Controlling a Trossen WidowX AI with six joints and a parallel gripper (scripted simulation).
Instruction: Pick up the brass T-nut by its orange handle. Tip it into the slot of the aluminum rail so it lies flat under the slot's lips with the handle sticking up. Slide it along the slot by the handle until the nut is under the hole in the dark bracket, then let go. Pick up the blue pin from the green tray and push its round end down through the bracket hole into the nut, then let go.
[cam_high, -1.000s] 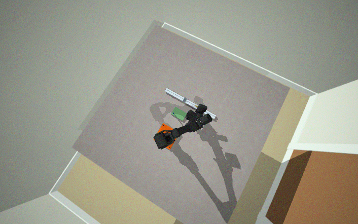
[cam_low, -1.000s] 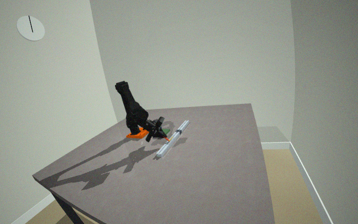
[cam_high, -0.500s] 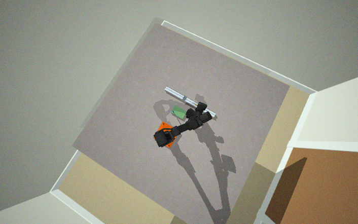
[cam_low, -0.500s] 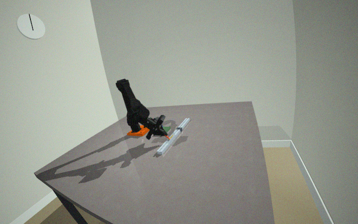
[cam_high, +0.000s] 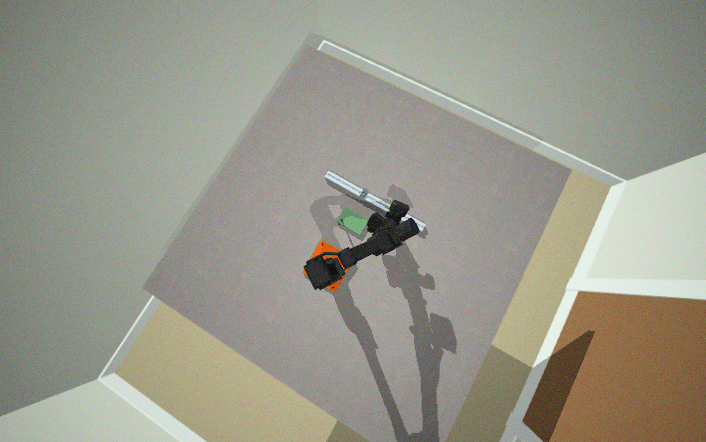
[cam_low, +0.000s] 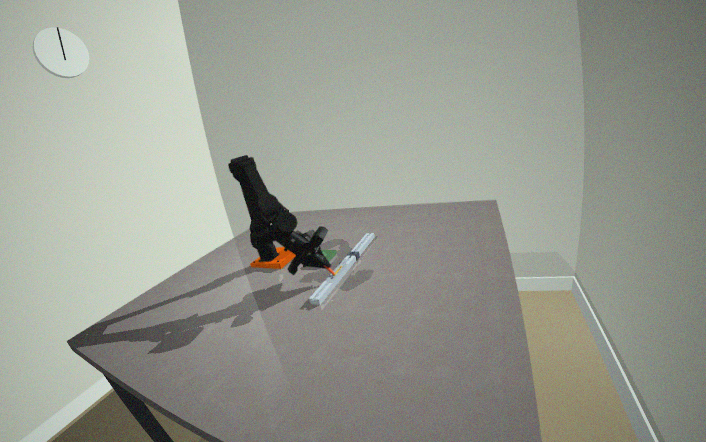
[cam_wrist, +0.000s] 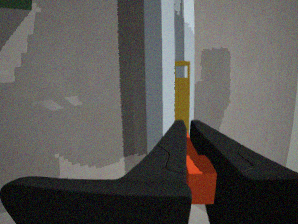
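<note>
My gripper (cam_low: 329, 267) (cam_wrist: 185, 127) is shut on the orange handle (cam_low: 331, 271) (cam_wrist: 202, 186) of the T-nut, which slants between the fingers. The brass T-nut (cam_high: 388, 207) (cam_low: 338, 270) (cam_wrist: 182, 97) points along the aluminum rail (cam_high: 341, 182) (cam_low: 324, 292) (cam_wrist: 154, 75), at its slot. I cannot tell whether any of it is under the lips. The dark bracket (cam_high: 364, 193) (cam_low: 355, 255) sits across the rail's middle, away from the nut. The green tray (cam_high: 354, 222) (cam_low: 329, 254) lies beside the rail; I can see no blue pin at its end.
The arm's orange base plate (cam_high: 321, 248) (cam_low: 268, 264) stands on the table (cam_high: 270, 156) (cam_low: 416, 312), on the tray's side of the rail. The arm reaches past the tray. A corner of the tray shows at the wrist view's top left (cam_wrist: 15, 4).
</note>
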